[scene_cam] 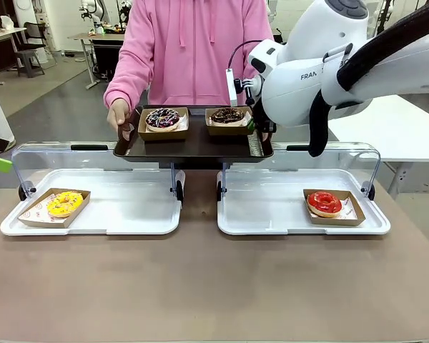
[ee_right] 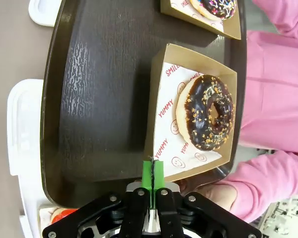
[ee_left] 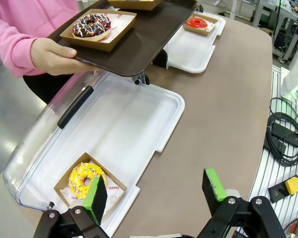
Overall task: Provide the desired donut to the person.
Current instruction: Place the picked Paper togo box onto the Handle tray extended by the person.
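The person (scene_cam: 193, 50) in a pink hoodie holds a dark serving tray (scene_cam: 193, 146) over the far side of the table, one hand (scene_cam: 118, 114) on its left end. Two donuts in cardboard trays lie on it: a chocolate one with coloured sprinkles (scene_cam: 162, 118) and a chocolate one with nut crumbs (scene_cam: 228, 115). My right gripper (ee_right: 152, 171) is shut, its green pads pinched on the edge of the nut donut's cardboard tray (ee_right: 161, 124), which rests on the dark tray (ee_right: 99, 99). My left gripper (ee_left: 156, 188) hangs open above the table's left side, holding nothing.
Two white display trays with raised clear lids stand side by side. The left one (scene_cam: 129, 207) holds a yellow donut (scene_cam: 64, 204); the right one (scene_cam: 272, 211) holds a red donut (scene_cam: 324, 203). Bare brown tabletop (scene_cam: 200, 286) lies in front. Cables (ee_left: 283, 139) lie off the table's edge.
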`<act>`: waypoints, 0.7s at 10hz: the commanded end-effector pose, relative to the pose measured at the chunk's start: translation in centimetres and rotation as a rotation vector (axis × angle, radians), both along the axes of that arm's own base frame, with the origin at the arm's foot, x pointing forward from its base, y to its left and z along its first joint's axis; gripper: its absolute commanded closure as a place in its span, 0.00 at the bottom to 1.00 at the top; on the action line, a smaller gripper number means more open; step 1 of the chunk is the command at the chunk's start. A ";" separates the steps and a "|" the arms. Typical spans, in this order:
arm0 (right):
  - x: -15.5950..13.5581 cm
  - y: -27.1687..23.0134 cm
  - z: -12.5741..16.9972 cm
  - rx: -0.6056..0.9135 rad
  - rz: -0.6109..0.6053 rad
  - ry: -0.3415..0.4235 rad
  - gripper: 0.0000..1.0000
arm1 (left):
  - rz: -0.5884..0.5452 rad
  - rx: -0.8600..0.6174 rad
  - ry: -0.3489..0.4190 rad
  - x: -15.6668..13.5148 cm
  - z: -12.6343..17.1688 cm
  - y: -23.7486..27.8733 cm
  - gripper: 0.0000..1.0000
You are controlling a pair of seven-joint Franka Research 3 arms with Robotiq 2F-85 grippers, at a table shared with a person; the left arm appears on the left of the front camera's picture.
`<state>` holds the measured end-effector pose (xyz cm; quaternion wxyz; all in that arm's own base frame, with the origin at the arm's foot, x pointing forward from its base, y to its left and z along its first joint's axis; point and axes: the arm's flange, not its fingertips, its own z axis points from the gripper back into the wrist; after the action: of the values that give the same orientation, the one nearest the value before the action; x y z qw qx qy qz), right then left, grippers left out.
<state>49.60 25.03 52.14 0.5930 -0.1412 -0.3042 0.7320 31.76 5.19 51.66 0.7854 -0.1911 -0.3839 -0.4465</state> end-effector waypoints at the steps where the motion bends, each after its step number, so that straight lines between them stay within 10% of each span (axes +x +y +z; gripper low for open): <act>1: 1.2 -0.5 -0.2 0.039 0.025 -0.005 0.99 | 0.005 -0.003 -0.007 0.0 0.0 0.1 0.00; 2: 1.0 -0.4 0.0 0.054 0.037 0.005 0.41 | 0.005 -0.003 -0.007 0.0 0.0 0.1 0.00; 3: 0.7 -0.3 0.5 0.065 0.047 0.017 0.40 | 0.005 -0.003 -0.007 0.0 0.0 0.1 0.00; 4: 0.4 -0.2 1.0 0.067 0.055 0.028 0.00 | 0.005 -0.003 -0.007 0.0 0.0 0.1 0.00; 6: 0.1 -0.1 1.5 0.067 0.057 0.048 0.00 | 0.005 -0.003 -0.007 0.0 0.0 0.1 0.00; 7: 0.1 -0.1 1.5 0.069 0.063 0.063 0.17 | 0.005 -0.003 -0.007 0.0 0.0 0.1 0.00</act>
<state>49.45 25.38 53.37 0.5886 -0.1058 -0.3191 0.7353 31.76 5.19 51.66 0.7854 -0.1911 -0.3839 -0.4465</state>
